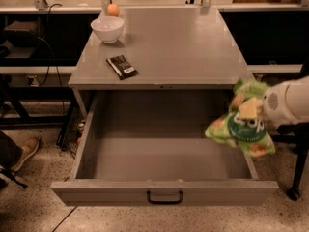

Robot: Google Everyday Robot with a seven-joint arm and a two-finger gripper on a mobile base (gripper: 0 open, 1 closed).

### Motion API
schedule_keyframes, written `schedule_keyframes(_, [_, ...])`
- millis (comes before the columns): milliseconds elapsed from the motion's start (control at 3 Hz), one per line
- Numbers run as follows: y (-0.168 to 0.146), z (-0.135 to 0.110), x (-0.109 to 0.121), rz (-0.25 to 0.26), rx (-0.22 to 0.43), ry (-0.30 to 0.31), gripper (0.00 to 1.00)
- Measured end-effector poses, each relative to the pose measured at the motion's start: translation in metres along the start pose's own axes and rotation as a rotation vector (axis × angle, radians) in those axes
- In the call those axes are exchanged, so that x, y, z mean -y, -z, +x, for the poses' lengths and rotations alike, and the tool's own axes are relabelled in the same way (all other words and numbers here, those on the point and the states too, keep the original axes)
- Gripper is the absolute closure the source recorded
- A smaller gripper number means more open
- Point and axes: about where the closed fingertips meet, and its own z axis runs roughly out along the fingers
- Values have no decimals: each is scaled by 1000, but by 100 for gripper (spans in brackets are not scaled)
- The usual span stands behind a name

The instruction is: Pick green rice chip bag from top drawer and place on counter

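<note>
The green rice chip bag (240,127) is crinkled light green with a dark green round logo. It hangs in the air over the right side of the open top drawer (164,151), above the drawer's right wall. My gripper (249,111) comes in from the right on a white arm and is shut on the bag's upper part. The drawer interior is bare grey metal, with a dark handle (164,197) on its front panel. The counter (178,42) lies just behind and above the drawer.
On the counter stand a white bowl (107,29) at the back left, an orange ball (113,9) behind it, and a small black wrapper (121,66) near the front left. A person's shoe (25,151) is on the floor at left.
</note>
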Motion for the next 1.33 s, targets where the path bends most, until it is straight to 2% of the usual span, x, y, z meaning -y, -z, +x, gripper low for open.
schedule_keyframes(333, [34,-47,-11,-13,128,62,100])
schedule_keyframes(667, [35,-112,-40,-43,207,132,100])
schedule_keyframes(1000, [21,-162,-68,-63,275,170,100])
schedule_keyframes(1333, [-10,-223,-87,-103,314,147,100])
